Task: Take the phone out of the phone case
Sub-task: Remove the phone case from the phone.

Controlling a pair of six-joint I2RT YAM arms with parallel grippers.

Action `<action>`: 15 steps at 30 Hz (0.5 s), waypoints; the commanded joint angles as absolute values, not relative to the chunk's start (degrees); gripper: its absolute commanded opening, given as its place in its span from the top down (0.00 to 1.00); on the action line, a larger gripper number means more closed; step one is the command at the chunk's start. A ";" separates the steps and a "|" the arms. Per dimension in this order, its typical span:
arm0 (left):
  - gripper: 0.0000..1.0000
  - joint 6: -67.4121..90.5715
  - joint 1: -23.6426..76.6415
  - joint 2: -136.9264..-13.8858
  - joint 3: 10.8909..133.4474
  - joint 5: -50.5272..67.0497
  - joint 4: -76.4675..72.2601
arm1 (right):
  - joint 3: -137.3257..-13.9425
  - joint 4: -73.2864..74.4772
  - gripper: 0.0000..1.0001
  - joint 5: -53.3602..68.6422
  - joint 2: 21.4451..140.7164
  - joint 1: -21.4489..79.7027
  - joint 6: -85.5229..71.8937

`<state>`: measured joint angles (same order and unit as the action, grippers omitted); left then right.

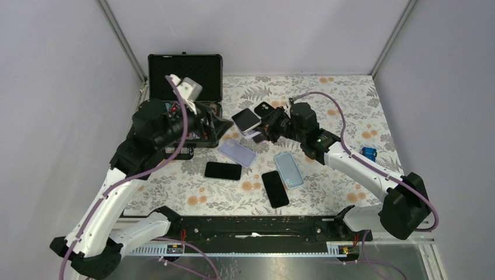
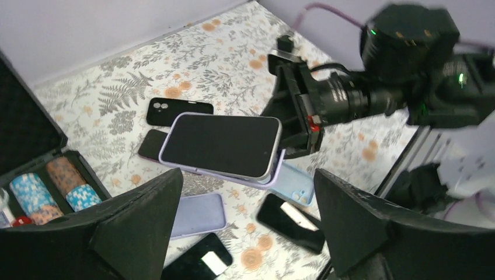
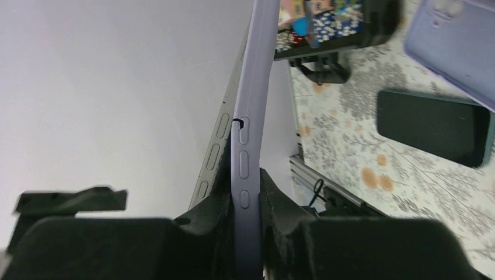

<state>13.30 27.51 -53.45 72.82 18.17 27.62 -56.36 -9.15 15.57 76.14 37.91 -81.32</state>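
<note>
left wrist shows me a dark-screened phone [image 2: 219,144] partly proud of its lilac phone case [image 3: 248,146], right fingers [image 3: 292,204] clamped on that case, left fingers [image 2: 140,216] spread empty.

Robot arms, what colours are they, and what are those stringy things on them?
The left arm and the right arm both have smooth white tubes joined by chunky black joints. The stringy things are purple cables looping along each arm. The right arm also has a tiny green light. The fingers are thick black wedges.
</note>
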 commanded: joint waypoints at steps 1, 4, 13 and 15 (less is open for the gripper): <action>0.09 -2.02 35.45 -54.77 73.19 10.52 28.04 | -59.43 -6.20 1.00 13.79 74.95 38.12 -80.38; 0.02 -3.96 37.38 -56.49 72.66 8.53 27.54 | -58.80 -4.88 1.00 13.07 74.45 38.11 -80.26; 0.08 -4.60 38.41 -60.86 72.04 15.91 26.02 | -58.67 -4.89 1.00 14.53 74.87 38.14 -81.03; 0.08 -3.14 38.41 -61.25 71.89 17.95 24.72 | -58.59 -4.73 1.00 14.74 74.88 38.06 -81.48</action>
<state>-3.40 38.06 -60.34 71.77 13.87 28.62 -56.36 -0.75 14.15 76.14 37.93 -80.82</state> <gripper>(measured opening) 0.926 0.197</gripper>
